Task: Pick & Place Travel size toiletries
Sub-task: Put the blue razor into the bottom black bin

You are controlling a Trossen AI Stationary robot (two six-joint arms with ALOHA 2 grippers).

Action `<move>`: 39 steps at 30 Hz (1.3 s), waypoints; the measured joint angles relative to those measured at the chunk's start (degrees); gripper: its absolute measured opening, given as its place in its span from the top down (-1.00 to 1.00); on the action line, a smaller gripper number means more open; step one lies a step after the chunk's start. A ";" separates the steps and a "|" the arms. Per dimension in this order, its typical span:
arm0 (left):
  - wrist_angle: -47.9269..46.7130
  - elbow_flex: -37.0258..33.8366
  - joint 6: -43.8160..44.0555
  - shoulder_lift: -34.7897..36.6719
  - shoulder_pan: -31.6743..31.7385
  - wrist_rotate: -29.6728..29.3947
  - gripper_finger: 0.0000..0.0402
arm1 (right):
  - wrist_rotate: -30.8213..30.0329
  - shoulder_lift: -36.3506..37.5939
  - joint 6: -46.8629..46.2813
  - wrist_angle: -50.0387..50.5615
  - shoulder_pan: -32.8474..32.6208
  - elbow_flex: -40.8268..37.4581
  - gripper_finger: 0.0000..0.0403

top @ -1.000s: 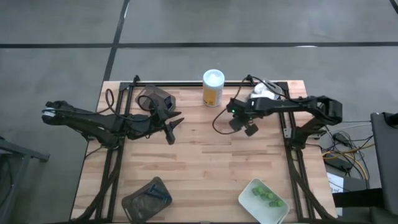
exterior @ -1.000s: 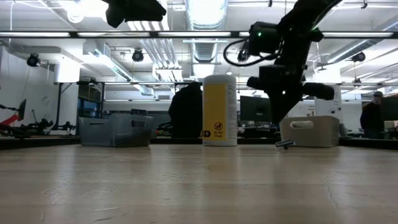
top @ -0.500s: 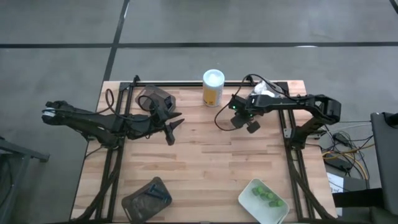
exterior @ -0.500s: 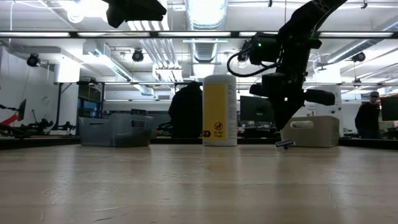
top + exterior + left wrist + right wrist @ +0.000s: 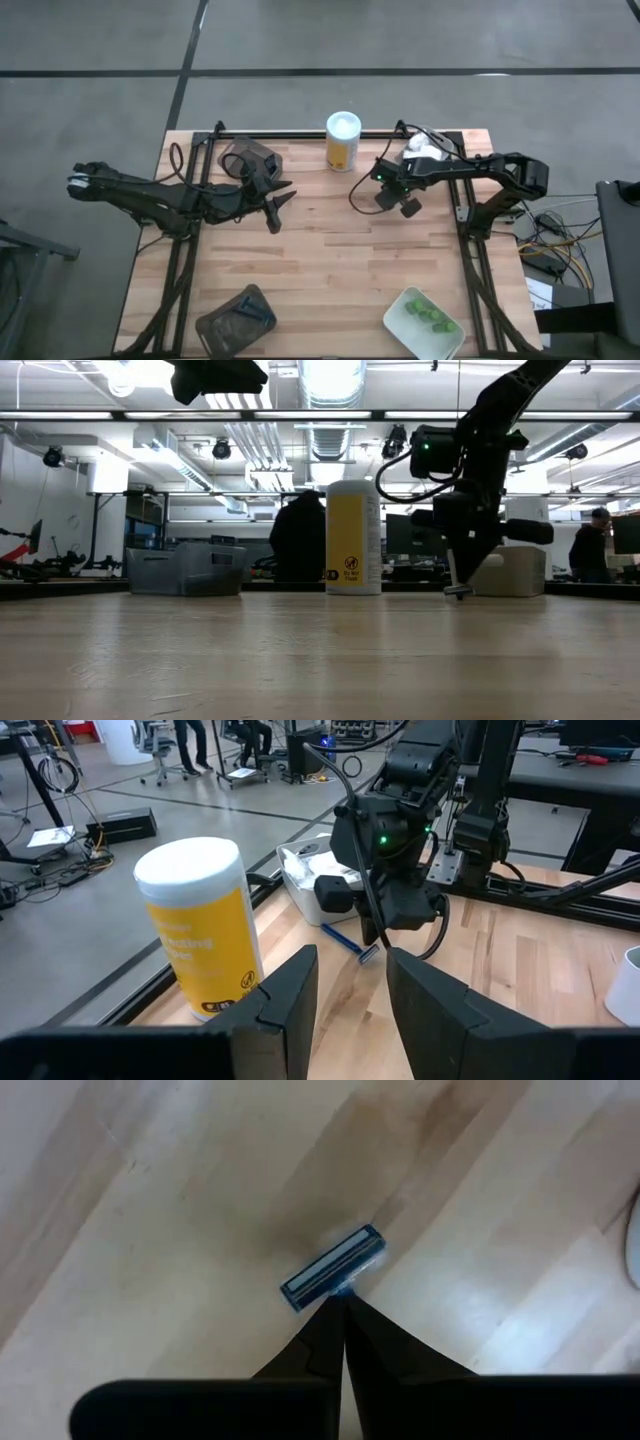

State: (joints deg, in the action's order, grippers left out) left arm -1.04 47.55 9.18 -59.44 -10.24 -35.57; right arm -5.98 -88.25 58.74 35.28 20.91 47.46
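A thin blue razor (image 5: 333, 1269) lies flat on the wooden table at the far right, its head (image 5: 458, 592) on the boards. My right gripper (image 5: 341, 1304) points down over it, shut, its tips at the neck behind the razor's head; the fingers hide the handle in the right wrist view. The handle (image 5: 343, 939) shows in the left wrist view. The yellow white-capped bottle (image 5: 342, 140) stands upright at the far edge. My left gripper (image 5: 281, 204) hangs open and empty above the table's left half. My right gripper comes at the razor's neck (image 5: 345, 1287) from above with its shut fingers pointing steeply down. Their tips (image 5: 455, 578) stand just over the razor, which lies flat on the table. I cannot tell whether they touch it.
A white tray (image 5: 428, 150) with white packets sits at the far right behind the right arm. A dark tray (image 5: 250, 155) is at the far left, another dark tray (image 5: 235, 316) with razors at the near left, and a white tray (image 5: 424, 322) with green pieces at the near right.
My right gripper has come down toward the razor, staying shut. The razor has stayed where it lay on the table.
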 joint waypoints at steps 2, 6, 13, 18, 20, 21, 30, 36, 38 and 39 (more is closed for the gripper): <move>0.00 0.00 0.21 0.00 0.00 -0.02 0.37 | 0.00 0.00 0.00 -0.61 0.00 0.02 0.96; 0.00 0.00 0.72 0.00 0.00 0.00 0.37 | 0.02 0.00 0.00 -1.72 0.01 -0.12 0.96; 0.00 0.00 1.48 -0.02 0.00 -0.02 0.37 | 0.28 0.00 0.42 -3.23 0.04 -1.99 0.96; 0.00 0.00 1.50 0.00 -0.01 0.00 0.37 | 0.49 0.00 0.37 -4.44 0.04 -3.06 0.96; 0.00 0.00 1.50 0.00 -0.02 -0.02 0.37 | 1.00 0.00 0.28 -4.71 0.02 -3.07 0.96; 0.00 0.00 1.50 0.00 -0.02 -0.01 0.37 | 1.67 0.00 0.03 -4.74 0.02 -3.06 0.96; 0.00 0.00 1.52 0.00 -0.02 -0.01 0.37 | 5.15 0.00 -0.86 -5.47 -3.27 -3.08 0.96; 0.00 0.00 1.53 0.00 -0.02 0.00 0.37 | 5.16 0.00 -3.55 -9.76 -7.23 -3.08 0.96; 0.00 0.00 1.54 0.00 -0.02 -0.02 0.37 | 5.16 0.00 -3.72 -11.38 -8.51 -3.08 0.96; 0.00 0.00 1.54 -0.01 -0.02 -0.02 0.37 | 5.16 0.00 -3.91 -12.03 -9.04 -3.08 0.96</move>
State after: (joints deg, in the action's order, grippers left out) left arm -1.04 47.55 10.72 -59.45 -10.26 -35.59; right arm -0.82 -88.25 54.83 23.25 11.86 44.38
